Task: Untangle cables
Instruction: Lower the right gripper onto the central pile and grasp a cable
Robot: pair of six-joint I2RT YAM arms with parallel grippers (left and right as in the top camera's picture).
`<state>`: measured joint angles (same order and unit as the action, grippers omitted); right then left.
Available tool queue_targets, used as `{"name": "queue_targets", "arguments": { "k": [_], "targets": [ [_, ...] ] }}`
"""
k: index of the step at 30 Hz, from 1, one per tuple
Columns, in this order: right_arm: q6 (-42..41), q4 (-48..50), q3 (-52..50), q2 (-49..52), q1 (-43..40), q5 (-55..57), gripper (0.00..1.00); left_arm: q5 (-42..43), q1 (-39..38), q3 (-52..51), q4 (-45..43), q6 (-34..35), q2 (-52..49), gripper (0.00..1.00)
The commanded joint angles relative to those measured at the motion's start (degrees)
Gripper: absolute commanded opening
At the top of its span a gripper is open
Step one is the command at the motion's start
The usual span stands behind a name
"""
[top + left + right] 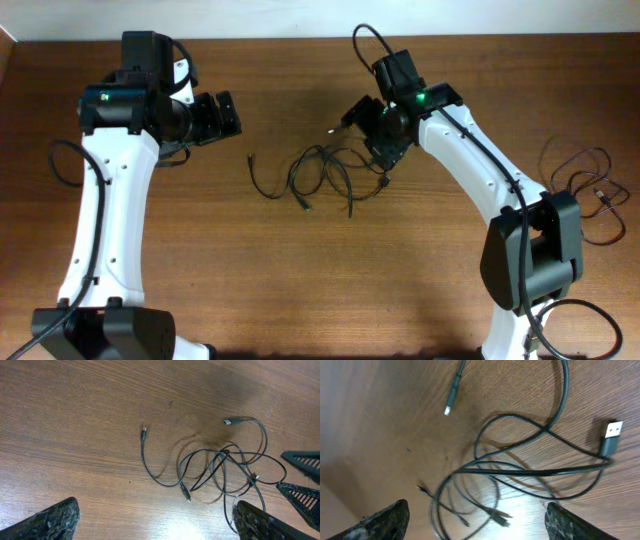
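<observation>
Right wrist view: right gripper (pixel 476 507) jaws wide, nothing between them, hanging just above the cables (pixel 520 467). Cables = loose tangle of thin black loops flat on the table (pixel 380 420), several strands crossing right under the jaws. USB plug (pixel 610 432) at the tangle's outer edge, silver-tipped plug (pixel 451 397) lying free just beside the tangle. Left gripper (pixel 155 510) jaws also wide, empty, well apart from the tangle, on the side away from the right gripper. One strand end trails out of the tangle toward it.

Risks, judged: strands overlap under the right jaws, so closing here likely catches two or more at once. Pulling then drags the whole tangle or cinches the crossing tighter. Nothing pins the tangle, and the left gripper is too far off to hold it. Plug ends could snag in a loop on a pull. Cords lie flat, so fingers may scrape wood or miss.
</observation>
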<state>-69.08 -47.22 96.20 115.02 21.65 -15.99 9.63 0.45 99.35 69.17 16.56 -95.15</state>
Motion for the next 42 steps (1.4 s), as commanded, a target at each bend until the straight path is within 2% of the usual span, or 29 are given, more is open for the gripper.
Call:
{"name": "queue_targets", "arguments": {
  "k": [1,3,5,11,19,21,22,23,25,27,34,36,37,39,42],
  "targets": [
    [-9.0,0.8,0.3,-0.3,0.9,1.7,0.75,-0.2,0.1,0.4,-0.1,0.2,-0.1,0.99],
    [-12.4,0.8,0.3,0.2,0.9,2.8,0.69,-0.3,0.1,0.4,-0.1,0.2,-0.1,0.99],
    [-14.4,0.8,0.3,0.6,1.2,3.2,0.67,-0.2,0.1,0.4,-0.1,0.2,-0.1,0.99],
    [-14.6,1.9,0.3,1.4,1.3,7.2,0.6,-0.3,0.1,0.4,-0.1,0.2,-0.1,0.99],
    [-14.6,2.0,0.3,4.1,2.4,7.2,0.5,-0.2,0.1,0.4,-0.1,0.2,-0.1,0.99],
    [-14.0,1.8,0.3,4.4,2.8,7.2,0.4,-0.3,0.1,0.4,-0.1,0.2,-0.1,0.99],
    [-12.8,1.2,0.3,4.4,2.8,7.4,0.29,-0.2,0.1,0.4,-0.1,0.2,-0.1,0.99],
    [-11.2,0.7,0.3,4.4,2.8,7.9,0.22,-0.3,0.1,0.4,-0.1,0.1,-0.1,0.99],
    [-6.8,0.0,0.3,4.4,2.8,9.8,0.16,-0.3,0.1,0.4,-0.1,0.2,-0.1,0.99],
    [-2.5,-1.2,0.3,4.4,2.7,11.3,0.04,-0.3,0.1,0.4,-0.1,0.2,-0.1,0.99],
    [8.1,-3.8,0.3,3.1,2.7,8.9,0.04,-0.3,0.1,0.4,-0.1,0.2,-0.1,0.99],
    [8.7,-3.7,0.3,2.8,2.7,8.9,0.05,-0.3,0.1,0.4,-0.1,0.2,-0.1,0.99],
    [8.7,-3.3,0.3,2.8,2.6,8.7,0.12,-0.3,0.1,0.4,-0.1,0.2,-0.1,0.99],
    [8.7,-1.8,0.3,2.8,2.7,6.5,0.33,-0.3,0.1,0.4,-0.1,0.2,-0.1,0.99],
    [8.6,0.3,0.3,2.8,2.7,2.4,0.38,-0.2,0.1,0.4,-0.1,0.2,-0.1,0.99]
  ]
}}
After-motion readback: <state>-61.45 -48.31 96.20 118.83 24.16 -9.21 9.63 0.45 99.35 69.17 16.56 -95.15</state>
